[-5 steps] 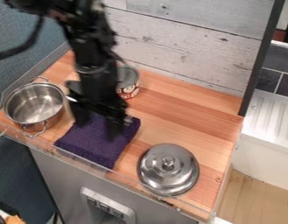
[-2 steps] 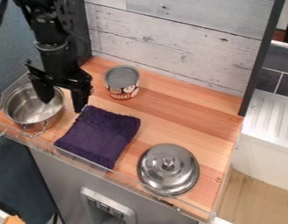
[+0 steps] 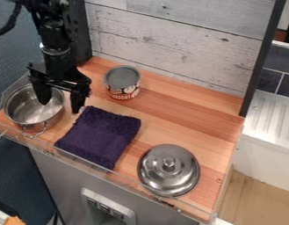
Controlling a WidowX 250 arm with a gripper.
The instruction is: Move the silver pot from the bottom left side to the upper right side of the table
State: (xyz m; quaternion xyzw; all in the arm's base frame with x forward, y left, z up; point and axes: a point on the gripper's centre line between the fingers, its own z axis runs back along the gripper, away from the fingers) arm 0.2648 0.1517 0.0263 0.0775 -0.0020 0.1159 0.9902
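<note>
And here we are at the left of the wooden surface, where the silver pot sits upright with its mouth open to the camera, a wire handle jutting out toward the front edge. Over it hangs the black tool, released and gripping nothing, its two fingers spread wide! One finger dips over the pot's mouth, the other hangs outside the right rim, near the back corner of the cloth. Is it touching metal? From this slant, it's hard to say for certain.

Across the field now: the dark purple cloth lies folded just beside the pot, in the left-centre of the surface. Behind it, toward the wall, stands an upright can with a grey top and a printed label. And over at the front right, there's the shiny round lid, lying flat, knob up, well apart from the pot!

Pale, weathered planks make up the back wall, a grey front panel drops below the surface, and a white ridged drainboard sits off to the right.
</note>
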